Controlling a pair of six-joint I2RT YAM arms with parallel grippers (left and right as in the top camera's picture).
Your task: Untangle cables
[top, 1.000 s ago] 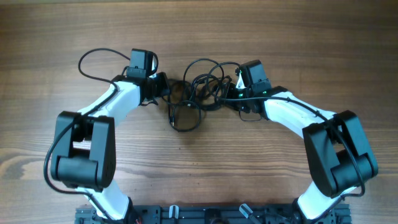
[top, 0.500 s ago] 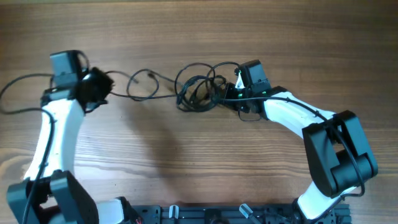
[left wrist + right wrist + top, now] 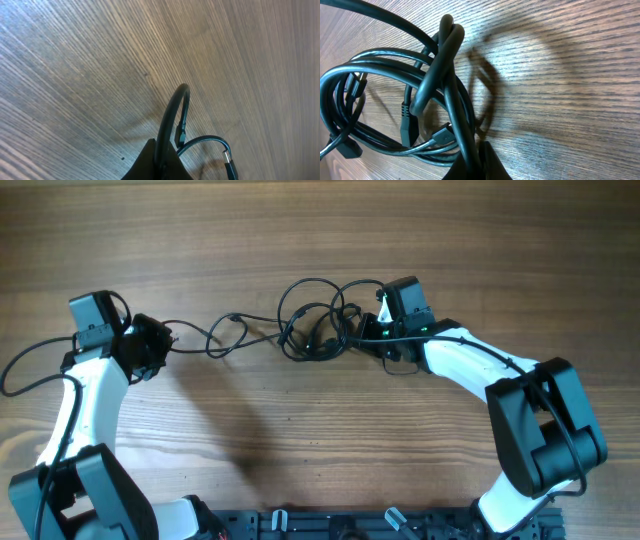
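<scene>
The cables [image 3: 318, 320] form a loose black tangle at the table's middle. Two strands run left out of it, wavy, to my left gripper [image 3: 160, 338], which is shut on a cable. In the left wrist view the held cable [image 3: 172, 115] arches up from between the closed fingertips [image 3: 161, 162], with a small plug [image 3: 229, 167] lying beside it. My right gripper [image 3: 372, 323] is shut on the tangle's right side. In the right wrist view it [image 3: 479, 167] pinches one cord while the coils [image 3: 395, 100] and a plug [image 3: 409, 125] spread to the left.
The left arm's own thicker wire [image 3: 30, 360] loops out over the table at the far left. Bare wooden tabletop [image 3: 320, 430] surrounds the tangle. The arm bases [image 3: 330, 525] stand along the near edge.
My left gripper closed on a cable next to the tangle and pulled it far to the left, drawing two strands out. The tangle has shifted and flattened a little. The right arm has stayed put.
</scene>
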